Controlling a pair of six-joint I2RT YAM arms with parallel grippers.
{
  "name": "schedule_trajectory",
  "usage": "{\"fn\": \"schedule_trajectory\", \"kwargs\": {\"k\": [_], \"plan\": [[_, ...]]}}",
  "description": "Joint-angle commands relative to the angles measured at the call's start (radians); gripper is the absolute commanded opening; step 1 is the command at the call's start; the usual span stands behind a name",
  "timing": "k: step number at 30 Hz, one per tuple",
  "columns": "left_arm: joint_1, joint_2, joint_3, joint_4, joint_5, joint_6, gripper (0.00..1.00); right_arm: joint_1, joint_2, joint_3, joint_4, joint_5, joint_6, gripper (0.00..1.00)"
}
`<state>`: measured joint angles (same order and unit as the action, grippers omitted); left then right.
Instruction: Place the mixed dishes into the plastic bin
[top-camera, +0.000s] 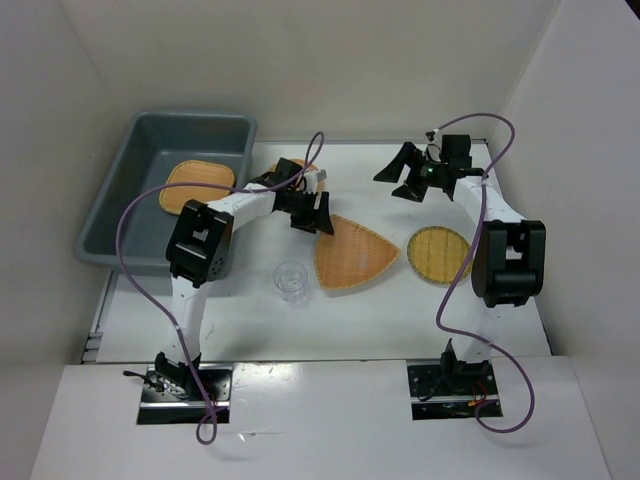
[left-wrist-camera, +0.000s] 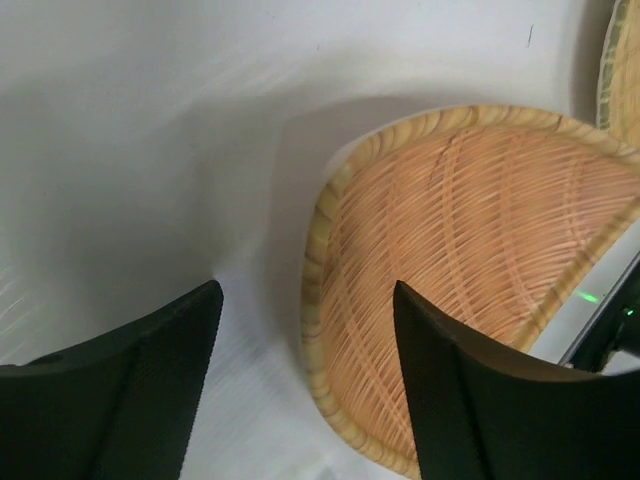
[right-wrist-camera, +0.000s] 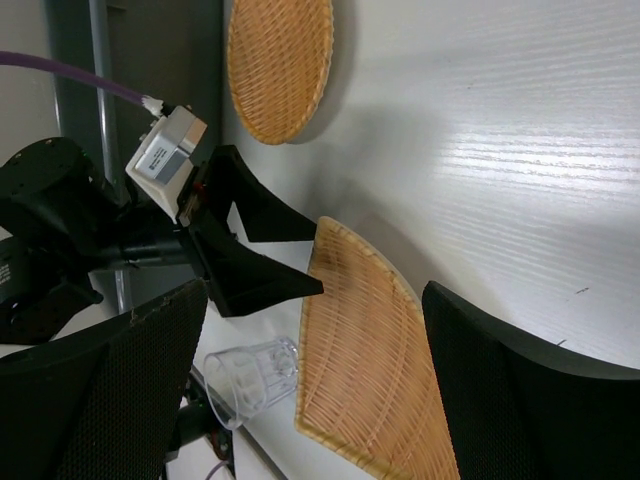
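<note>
Clear plastic cup (top-camera: 291, 280) upright and empty on the white table (top-camera: 400, 320), nearest the arm bases and apart from everything else. Just beyond, at 2 o'clock from the cup, rounded-triangle tray (top-camera: 355, 255) lying flat, orange weave with a paler rim. At that tray's 3 o'clock, close but not touching, yellower round tray (top-camera: 439, 254).

Left gripper (top-camera: 313, 224) poised at the triangle tray's 10 o'clock corner, jaws spread wide with nothing held. From the left wrist, one finger (left-wrist-camera: 130, 390) over bare table and the other (left-wrist-camera: 500, 400) over the weave, the tray's rim in the gap. Contact with the tray impossible to tell.

Right gripper (top-camera: 397, 185) farther back, at 1 o'clock from the triangle tray, held above the table. Likewise wide open and holding nothing, with the triangle tray and the cup framed between its fingers (right-wrist-camera: 120, 390) in the right wrist view.

Grey plastic bin (top-camera: 120, 190) at the table's far 10 o'clock corner, with a rounded-square tray (top-camera: 200, 186) flat on its floor. Last, at the bin's 3 o'clock, an orange round tray (right-wrist-camera: 280, 65) on the table, largely hidden behind the left arm (top-camera: 245, 205) in the top view.
</note>
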<state>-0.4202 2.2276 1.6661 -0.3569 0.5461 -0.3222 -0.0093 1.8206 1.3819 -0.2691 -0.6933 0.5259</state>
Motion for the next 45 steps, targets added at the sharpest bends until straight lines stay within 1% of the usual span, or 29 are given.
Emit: {"fn": "schedule_trajectory", "kwargs": {"k": [1,4,5,8,9,13,16,18,20,21,26,29,32,33,35,38,39,42,43,45], "plan": [[-0.002,0.038,-0.012,0.036,0.032,-0.003,0.74,-0.006,-0.053,-0.007,0.027,-0.012,-0.018,0.93],[-0.002,0.059,-0.012,0.059,0.092,-0.014,0.66,-0.006,-0.053,-0.007,0.027,-0.012,-0.018,0.93],[-0.002,0.06,-0.012,0.059,0.116,-0.023,0.58,-0.006,-0.053,-0.007,0.027,-0.012,-0.018,0.93],[-0.002,0.084,-0.002,0.068,0.141,-0.032,0.44,-0.006,-0.053,-0.007,0.036,-0.012,-0.018,0.93],[-0.002,0.095,-0.002,0.068,0.159,-0.032,0.42,-0.006,-0.053,-0.017,0.036,-0.012,-0.018,0.93],[-0.002,0.104,-0.002,0.068,0.172,-0.041,0.41,-0.006,-0.053,-0.017,0.036,-0.012,-0.018,0.93],[-0.002,0.104,-0.002,0.078,0.183,-0.041,0.36,-0.006,-0.053,-0.017,0.036,-0.012,-0.009,0.93],[-0.002,0.104,-0.002,0.078,0.183,-0.051,0.3,-0.006,-0.053,-0.017,0.045,-0.012,-0.009,0.93],[-0.002,0.095,-0.002,0.087,0.183,-0.061,0.29,-0.006,-0.053,-0.017,0.045,-0.012,-0.009,0.93],[-0.002,0.095,-0.002,0.087,0.183,-0.073,0.25,-0.006,-0.053,-0.017,0.045,-0.012,-0.009,0.93],[-0.002,0.086,0.033,0.096,0.183,-0.106,0.0,-0.006,-0.063,-0.017,0.054,-0.012,0.0,0.93],[-0.002,0.053,0.046,0.096,0.183,-0.126,0.0,-0.015,-0.083,-0.017,0.068,-0.022,0.022,0.93],[-0.002,0.011,0.099,0.085,0.183,-0.139,0.0,-0.046,-0.093,-0.017,0.093,-0.09,0.048,0.98],[-0.002,-0.011,0.119,0.085,0.199,-0.14,0.0,-0.057,-0.107,-0.008,0.111,-0.11,0.08,1.0],[-0.002,-0.031,0.184,0.085,0.209,-0.175,0.0,-0.096,-0.138,-0.007,0.139,-0.138,0.111,1.0],[0.024,-0.045,0.279,0.085,0.224,-0.228,0.0,-0.138,-0.175,-0.007,0.148,-0.091,0.111,1.0],[0.046,-0.057,0.297,0.104,0.233,-0.25,0.0,-0.149,-0.2,-0.03,0.148,-0.059,0.111,1.0],[0.087,-0.078,0.34,0.125,0.242,-0.313,0.0,-0.179,-0.237,-0.076,0.172,-0.045,0.137,1.0],[0.118,-0.088,0.369,0.134,0.242,-0.324,0.0,-0.179,-0.238,-0.076,0.172,-0.034,0.137,1.0],[0.153,-0.111,0.379,0.173,0.242,-0.368,0.0,-0.179,-0.238,-0.087,0.172,-0.019,0.137,1.0]]}}
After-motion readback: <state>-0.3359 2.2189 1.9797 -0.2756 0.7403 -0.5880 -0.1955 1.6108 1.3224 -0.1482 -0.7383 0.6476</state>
